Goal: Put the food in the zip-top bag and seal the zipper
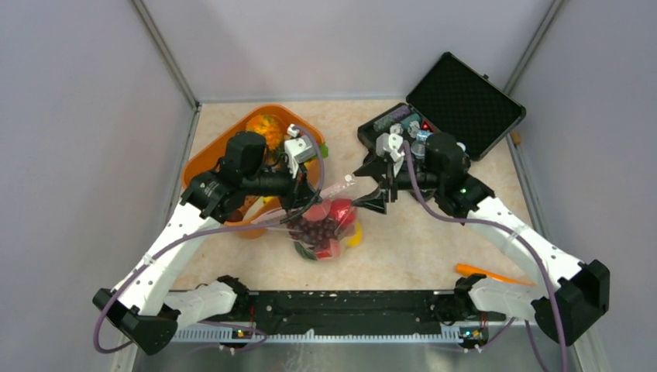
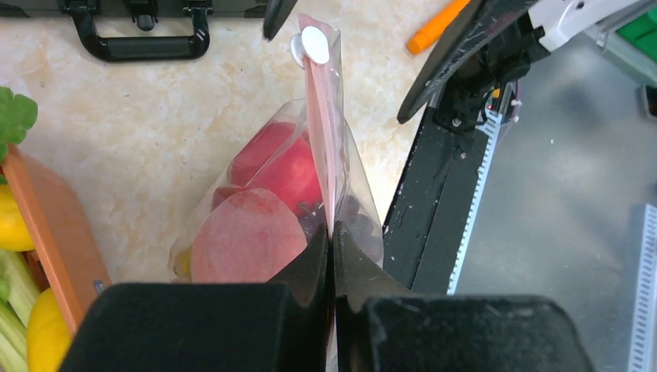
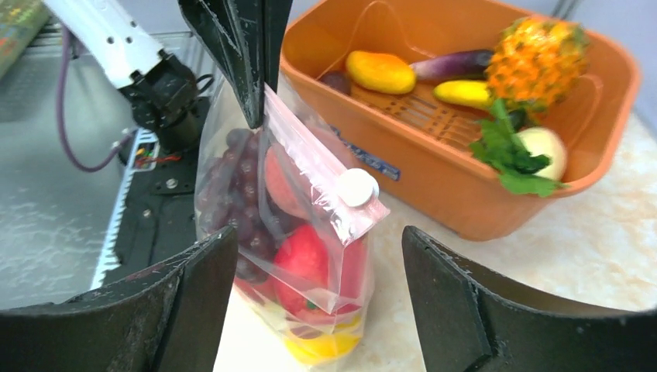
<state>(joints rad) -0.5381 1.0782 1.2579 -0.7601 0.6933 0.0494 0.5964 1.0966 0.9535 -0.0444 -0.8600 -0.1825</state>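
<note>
We note the zip-top bag as thin clear film, glossy and crinkled; its zipper, a matt pink plastic strip. Beside the bag, the orange basket is smooth plastic; the tabletop looks marbled, faintly satin.

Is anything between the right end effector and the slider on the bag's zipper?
Nothing. In the right wrist view the open right end effector faces the white slider on the zipper, with only a bare gap between them.
</note>
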